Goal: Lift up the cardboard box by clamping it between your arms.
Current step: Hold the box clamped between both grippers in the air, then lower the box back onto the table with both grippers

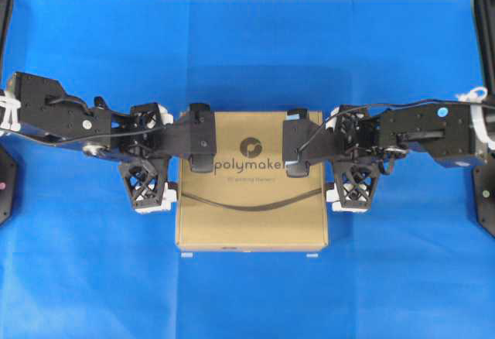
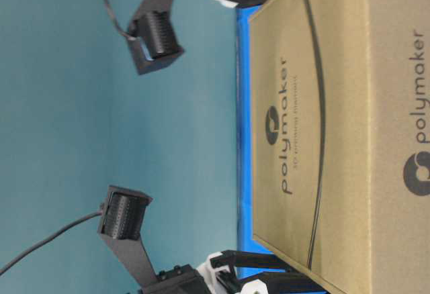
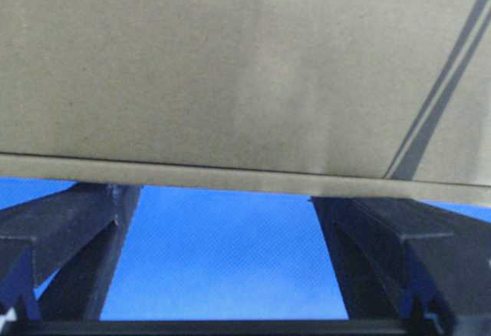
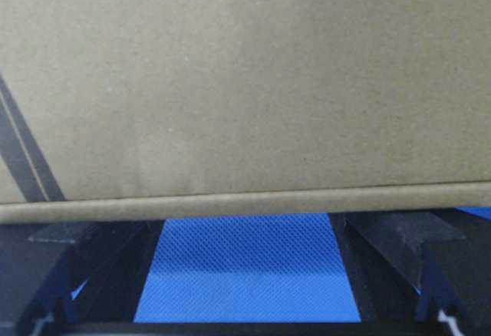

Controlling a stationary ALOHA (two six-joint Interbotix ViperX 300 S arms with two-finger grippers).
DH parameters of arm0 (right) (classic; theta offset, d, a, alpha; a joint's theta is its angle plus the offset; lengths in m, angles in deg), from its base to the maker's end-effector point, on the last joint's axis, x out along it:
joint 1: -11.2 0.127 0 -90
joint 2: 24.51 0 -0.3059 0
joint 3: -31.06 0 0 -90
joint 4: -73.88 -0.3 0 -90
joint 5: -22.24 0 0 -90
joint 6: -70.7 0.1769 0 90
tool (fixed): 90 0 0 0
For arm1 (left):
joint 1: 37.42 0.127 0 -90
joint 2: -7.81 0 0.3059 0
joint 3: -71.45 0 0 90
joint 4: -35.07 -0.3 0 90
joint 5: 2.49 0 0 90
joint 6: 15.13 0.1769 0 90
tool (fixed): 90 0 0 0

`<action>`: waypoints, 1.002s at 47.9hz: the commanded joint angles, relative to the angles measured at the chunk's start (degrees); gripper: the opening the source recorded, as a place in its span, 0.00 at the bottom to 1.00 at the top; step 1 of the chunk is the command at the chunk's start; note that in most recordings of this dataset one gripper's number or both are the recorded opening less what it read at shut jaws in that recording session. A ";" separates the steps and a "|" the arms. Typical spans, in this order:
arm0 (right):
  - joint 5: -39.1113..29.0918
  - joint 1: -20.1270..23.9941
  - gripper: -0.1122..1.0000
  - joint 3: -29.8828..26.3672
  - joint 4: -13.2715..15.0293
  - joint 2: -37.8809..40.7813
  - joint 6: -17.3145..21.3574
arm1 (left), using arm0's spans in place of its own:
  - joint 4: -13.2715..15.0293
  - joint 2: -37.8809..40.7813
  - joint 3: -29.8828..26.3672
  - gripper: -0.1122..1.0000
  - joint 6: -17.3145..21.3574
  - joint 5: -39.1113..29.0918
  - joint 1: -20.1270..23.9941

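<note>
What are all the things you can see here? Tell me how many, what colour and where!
cardboard box: one, tan with dark "polymaker" lettering, a round logo and a curved dark line, lying in the middle of the blue surface.
blue cloth: one, bright blue, covering the table under the box.
backdrop: one, teal, behind the table.
left end effector: one, black lattice with white fittings, at the box's left edge, jaws open.
right end effector: one, black lattice with white fittings, at the box's right edge, jaws open.

Bright even light, blurry wrist views
</note>
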 commanded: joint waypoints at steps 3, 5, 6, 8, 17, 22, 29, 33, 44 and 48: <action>3.43 -0.18 0.99 -1.05 -0.53 -0.18 2.99 | 0.35 1.05 -1.67 0.88 -2.11 2.90 0.35; 3.52 -0.09 0.99 -0.97 -0.53 -0.18 2.99 | 0.35 1.05 -1.67 0.88 -2.11 2.90 0.35; 3.52 -0.09 0.99 -0.97 -0.53 -0.18 2.99 | 0.44 1.05 -1.58 0.88 -2.11 2.90 0.35; 3.43 -0.35 0.99 -0.79 -0.53 -0.18 2.90 | 0.35 0.97 -1.23 0.88 -2.02 2.90 0.35; 4.22 -0.70 0.99 1.05 -0.53 -1.67 3.34 | 0.35 -0.35 1.05 0.88 -1.93 3.08 0.44; 6.15 -0.70 0.99 2.72 -0.62 -2.90 3.34 | 0.35 -1.93 2.46 0.88 -1.85 3.34 0.53; 6.77 -0.79 0.99 4.92 -0.62 -4.75 3.60 | 0.35 -4.48 4.75 0.88 -1.93 3.34 0.44; 7.56 -0.79 0.99 6.50 -0.62 -6.42 4.04 | 0.35 -5.89 5.89 0.88 -1.85 3.34 0.44; 8.61 -0.88 0.99 10.90 -0.70 -11.78 6.59 | 0.35 -9.23 8.26 0.88 -1.41 2.64 0.44; 9.40 -0.88 0.99 12.92 -0.62 -16.00 7.73 | 0.35 -12.48 9.14 0.88 -2.02 2.02 -0.09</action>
